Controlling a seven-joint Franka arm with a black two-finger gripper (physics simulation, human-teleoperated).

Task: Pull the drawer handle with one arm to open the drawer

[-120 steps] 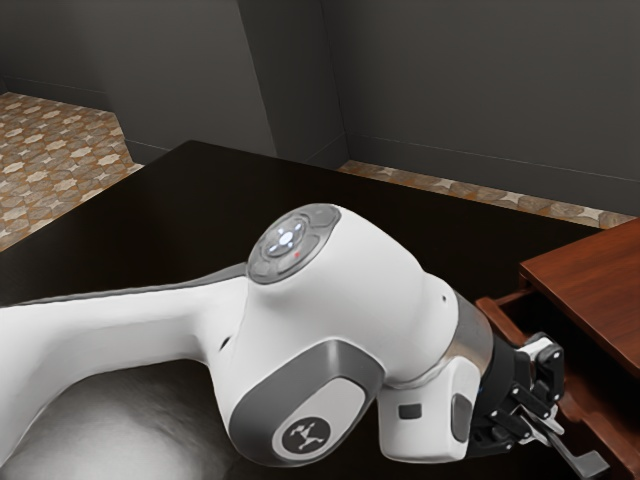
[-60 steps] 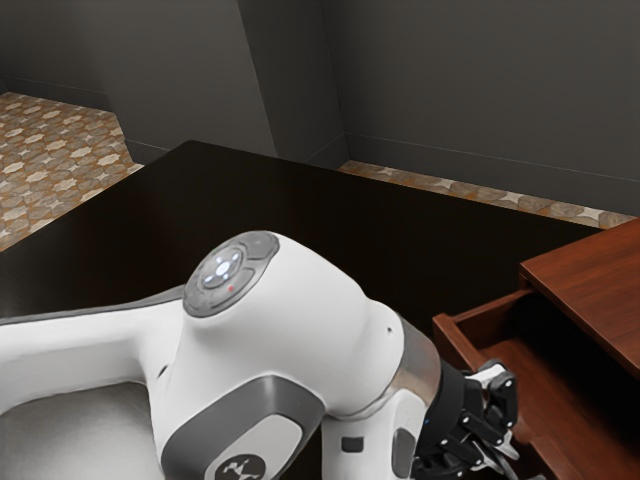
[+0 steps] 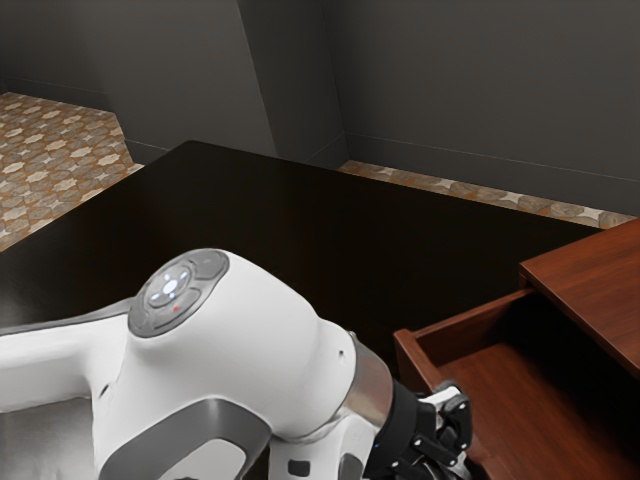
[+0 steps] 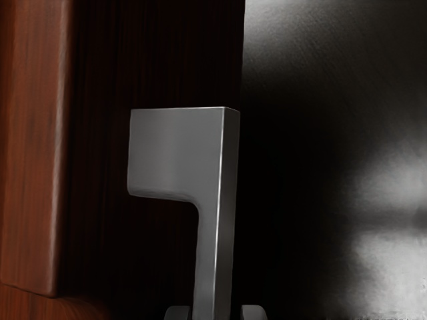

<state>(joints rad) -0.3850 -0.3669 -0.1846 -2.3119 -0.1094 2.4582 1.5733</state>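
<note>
A reddish-brown wooden drawer (image 3: pixel 447 338) stands pulled well out of its cabinet (image 3: pixel 590 285) at the exterior view's right, with its inside open to view. My black gripper (image 3: pixel 448 452) sits at the drawer's front end, low in the exterior view, behind my white arm (image 3: pixel 240 370). In the wrist view the grey metal handle (image 4: pixel 200 173) rises straight out from my hand, beside the wooden drawer front (image 4: pixel 33 147). Dark fingertips (image 4: pixel 177 312) press against the handle's bar from both sides, so the gripper is shut on it.
The cabinet rests on a dark, glossy table (image 3: pixel 250 210) that stretches toward the exterior view's left and back. Grey walls and a patterned floor (image 3: pixel 50 150) lie beyond the table. My bulky arm covers the lower left of the exterior view.
My arm has drawn back toward the exterior view's left, holding the handle. The drawer has slid steadily further out of the cabinet with it.
</note>
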